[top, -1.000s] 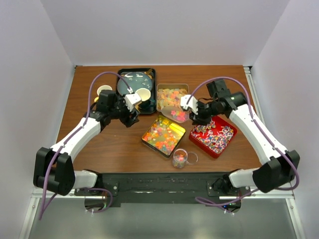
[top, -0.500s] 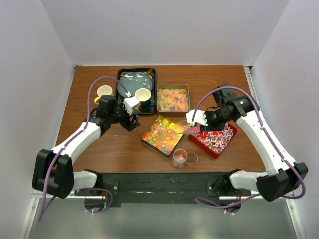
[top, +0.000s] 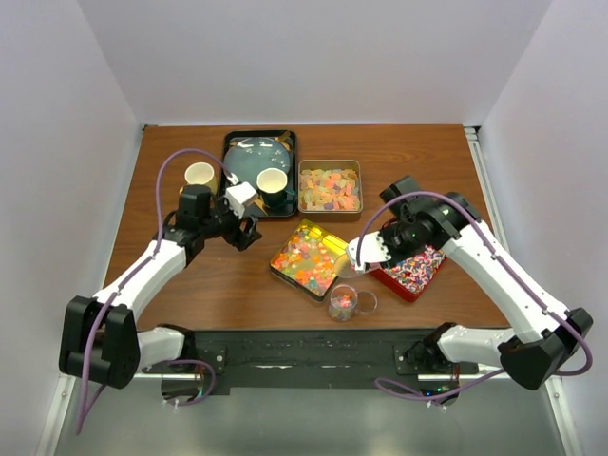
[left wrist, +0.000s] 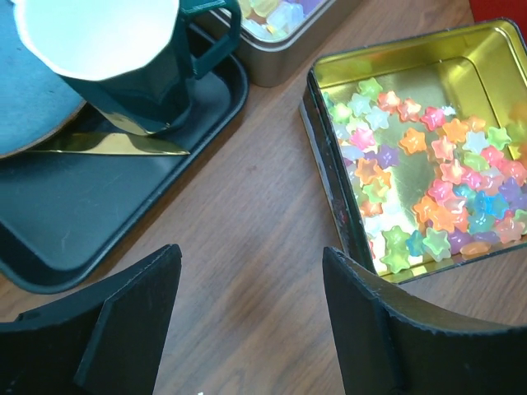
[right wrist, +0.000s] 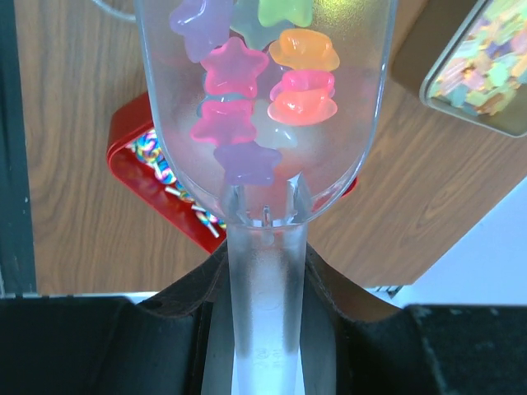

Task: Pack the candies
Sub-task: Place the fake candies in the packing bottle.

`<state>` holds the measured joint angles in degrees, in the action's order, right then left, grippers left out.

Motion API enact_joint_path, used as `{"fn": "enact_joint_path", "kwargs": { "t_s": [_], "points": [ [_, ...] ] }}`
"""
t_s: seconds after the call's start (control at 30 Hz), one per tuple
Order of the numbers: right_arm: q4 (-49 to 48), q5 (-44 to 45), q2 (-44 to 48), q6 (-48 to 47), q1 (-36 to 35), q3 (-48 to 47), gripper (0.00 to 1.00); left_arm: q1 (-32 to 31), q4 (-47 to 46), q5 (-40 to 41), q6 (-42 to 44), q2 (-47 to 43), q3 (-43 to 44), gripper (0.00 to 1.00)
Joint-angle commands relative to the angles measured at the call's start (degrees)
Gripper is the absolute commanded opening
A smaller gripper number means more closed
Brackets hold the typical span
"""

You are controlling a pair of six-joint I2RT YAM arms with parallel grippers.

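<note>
Brown tabletop; candies in scoop, distinct only wrist-side.

scoop front cut off by top edge; gold tin cropped at right; mug top cropped

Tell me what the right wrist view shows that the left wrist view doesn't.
Only the right wrist view: the right hand shut on a clear scoop loaded with star candies, with the red tin of striped candies below. Only the left wrist view: the open left hand, the green cup on the black tray, and the gold tin of more star candies. Both: the grey tin of pastel candies and the wooden table.
</note>
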<state>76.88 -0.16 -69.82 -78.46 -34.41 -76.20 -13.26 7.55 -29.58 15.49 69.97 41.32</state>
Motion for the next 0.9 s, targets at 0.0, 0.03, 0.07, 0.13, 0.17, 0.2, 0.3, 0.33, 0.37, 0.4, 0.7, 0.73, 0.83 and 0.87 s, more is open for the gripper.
{"fn": "enact_joint_path", "kwargs": {
  "t_s": [0.0,0.03,0.07,0.13,0.17,0.2,0.3,0.33,0.37,0.4,0.7,0.73,0.83,0.87],
  "points": [
    [12.2,6.7,0.9,0.1,-2.6,1.6,0.00,1.2,-3.2,-0.3,-1.4,-2.5,-1.2,0.75],
    [12.4,7.3,0.7,0.2,-3.2,1.7,0.00,1.6,-3.4,-0.6,-1.6,-2.6,-1.3,0.75],
    [12.6,8.2,0.7,0.4,-3.7,1.7,0.00,1.7,-3.5,-0.6,-2.0,-2.7,-1.7,0.75],
    [12.8,9.4,0.6,0.9,-5.3,1.9,0.00,2.0,-3.9,-0.7,-2.3,-3.0,-1.9,0.75],
    [12.9,10.4,0.5,1.1,-5.8,2.0,0.00,2.0,-4.0,-0.8,-2.6,-3.3,-2.1,0.75],
    [12.9,11.0,0.4,1.5,-6.9,2.0,0.00,2.2,-4.2,-0.8,-2.7,-3.2,-2.2,0.75],
    [12.9,13.2,-0.2,3.9,-8.9,1.9,0.00,2.3,-4.8,-0.7,-3.2,-3.4,-2.7,0.75],
    [13.3,13.6,-0.9,4.5,-9.4,1.7,0.00,2.3,-5.0,-0.9,-3.3,-3.3,-2.9,0.75],
    [13.5,14.0,-1.0,5.1,-9.8,1.5,0.00,2.3,-5.1,-0.8,-3.4,-3.4,-3.1,0.75],
    [13.7,14.7,-1.1,5.6,-10.8,1.6,0.00,2.3,-5.4,-0.9,-3.4,-3.4,-3.3,0.75],
    [13.7,19.6,2.1,4.5,-14.6,5.3,0.00,2.9,-6.7,-1.0,-4.5,-4.0,-4.3,0.75],
    [13.7,20.0,2.5,4.2,-14.8,5.6,0.00,2.9,-6.8,-1.2,-4.6,-4.1,-4.4,0.75],
    [13.7,22.3,2.5,4.5,-15.2,6.6,0.00,3.1,-6.8,-1.3,-4.9,-4.3,-4.5,0.75],
    [13.7,23.4,2.4,4.8,-15.6,6.6,0.00,3.1,-6.7,-1.3,-5.1,-4.4,-4.4,0.75]
  ]
}}
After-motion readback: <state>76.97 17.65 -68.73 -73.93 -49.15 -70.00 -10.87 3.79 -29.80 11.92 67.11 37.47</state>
